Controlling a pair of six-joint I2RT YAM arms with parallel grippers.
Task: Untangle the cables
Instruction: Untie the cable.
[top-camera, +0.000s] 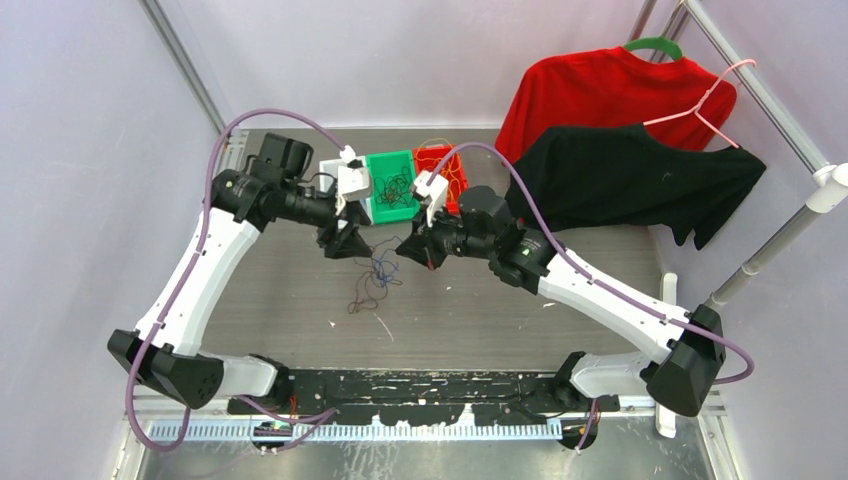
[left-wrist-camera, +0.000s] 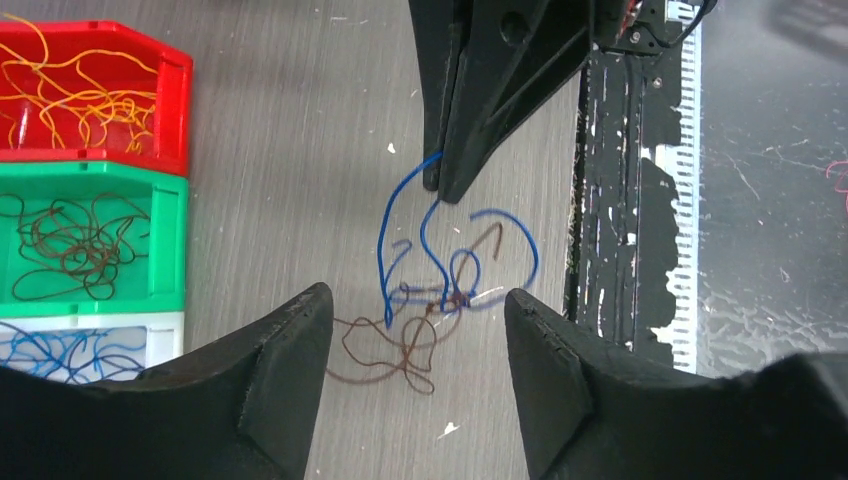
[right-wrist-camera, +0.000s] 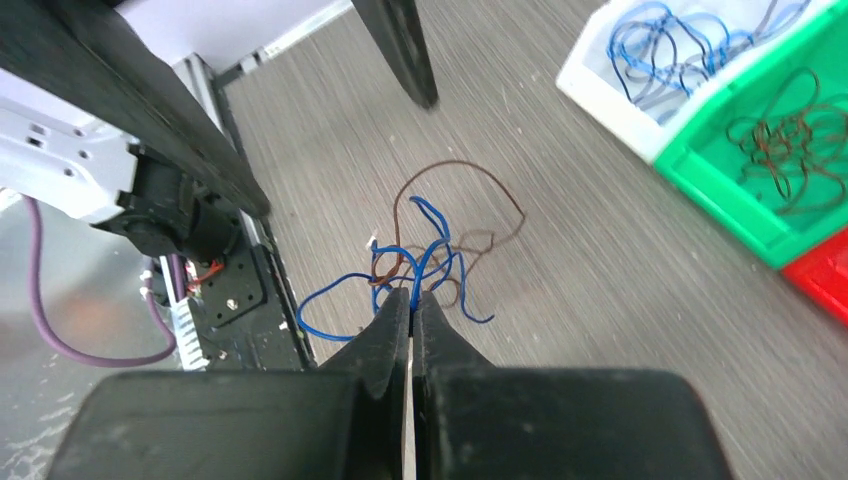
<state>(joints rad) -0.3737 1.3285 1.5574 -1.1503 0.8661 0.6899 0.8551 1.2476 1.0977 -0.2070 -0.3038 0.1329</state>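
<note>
Above the bench (top-camera: 480, 305), between the two arms, hung the cables (top-camera: 375, 280): a blue cable (left-wrist-camera: 385, 240) and a brown cable (left-wrist-camera: 385, 355), crossed through one another in a small loose knot; the brown one hung below, while blue strands rose from the knot.

The right pincer (right-wrist-camera: 410, 296) was pressed shut on the blue cable, its tips pinching the strands just above the knot; the left pincer (left-wrist-camera: 417, 300) stood with its jaws apart on either side of the tangle, gripping nothing; it was well clear of the bench.

We judged these wires almost weightless, limp and thin enough to slip from a slack pinch; a pull on one would likely drag the whole knot along. The best hold for the left side seemed to be the brown loop hanging free below the knot, taken with the very fingertips, above the bench.

Beyond stood the white bin (left-wrist-camera: 100, 320) with blue wires, the green bin (left-wrist-camera: 172, 250) with brown, and the red bin (left-wrist-camera: 120, 160) with orange.
</note>
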